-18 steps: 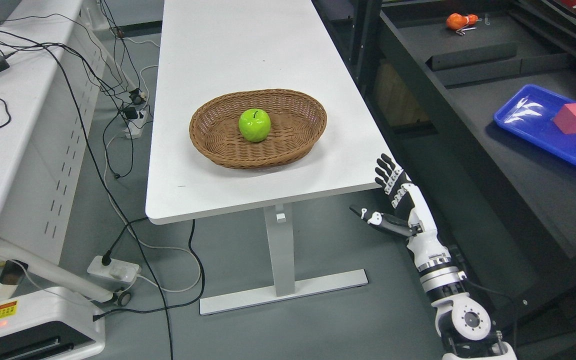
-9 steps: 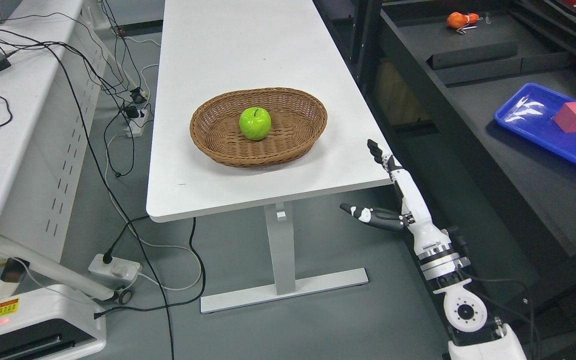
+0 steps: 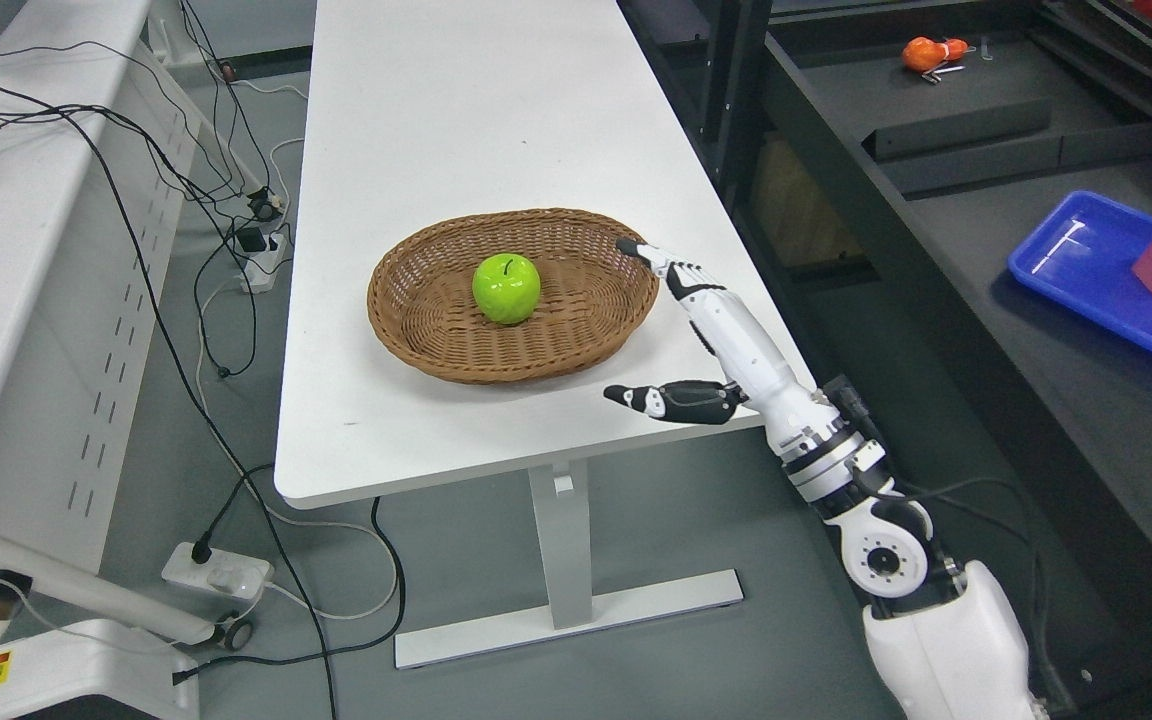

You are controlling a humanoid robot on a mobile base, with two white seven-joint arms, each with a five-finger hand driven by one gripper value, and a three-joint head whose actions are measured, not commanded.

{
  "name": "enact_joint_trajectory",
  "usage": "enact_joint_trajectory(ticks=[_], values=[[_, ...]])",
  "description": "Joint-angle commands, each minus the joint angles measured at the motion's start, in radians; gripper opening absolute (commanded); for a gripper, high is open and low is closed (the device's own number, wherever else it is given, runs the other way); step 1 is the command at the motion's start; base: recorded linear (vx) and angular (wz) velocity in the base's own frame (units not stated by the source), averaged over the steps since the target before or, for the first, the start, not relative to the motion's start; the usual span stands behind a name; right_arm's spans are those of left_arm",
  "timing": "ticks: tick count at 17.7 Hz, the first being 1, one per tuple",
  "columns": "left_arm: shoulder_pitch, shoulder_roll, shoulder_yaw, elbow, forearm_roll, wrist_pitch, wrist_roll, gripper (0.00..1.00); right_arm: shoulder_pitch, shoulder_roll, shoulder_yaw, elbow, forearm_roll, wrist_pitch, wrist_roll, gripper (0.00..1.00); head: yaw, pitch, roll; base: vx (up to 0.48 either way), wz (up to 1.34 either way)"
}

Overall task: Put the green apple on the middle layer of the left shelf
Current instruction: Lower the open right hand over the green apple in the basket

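Right hand [image 3: 711, 345] hovering over desk [image 3: 496, 100] edge, fingers [image 3: 651, 255] extended and released, tips nearing basket [image 3: 406, 335] rim; green apple [image 3: 506, 288] sitting inside.

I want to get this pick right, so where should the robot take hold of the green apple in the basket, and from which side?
Probably from above, angled in from the right. The green apple sits upright, stem up, in the middle of the shallow wicker basket, whose raised rim blocks a low sideways reach. Wrap the fingers around its widest part, below the stem. The right hand is open beside the basket's right rim.
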Motion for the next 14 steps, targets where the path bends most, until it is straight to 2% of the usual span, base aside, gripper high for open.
enact_joint_trajectory(ticks=[1,6,9,14], values=[[0.000,0.017,0.000,0.000,0.000,0.007,-0.001,1.00,-0.181,-0.008,0.104,0.159,0.070,0.052,0.152,1.00,0.0000,0.000,0.000,0.235,0.05],[0.000,0.017,0.000,0.000,0.000,0.007,-0.001,1.00,-0.209,0.062,0.119,0.204,0.070,0.053,0.164,1.00,0.0000,0.000,0.000,0.257,0.08],[0.000,0.017,0.000,0.000,0.000,0.007,-0.001,1.00,-0.160,0.059,0.229,0.204,0.079,0.053,0.161,1.00,0.0000,0.000,0.000,0.273,0.07],[0.000,0.017,0.000,0.000,0.000,0.007,-0.001,1.00,-0.152,-0.031,0.289,0.205,0.084,0.044,0.166,1.00,0.0000,0.000,0.000,0.203,0.08]])
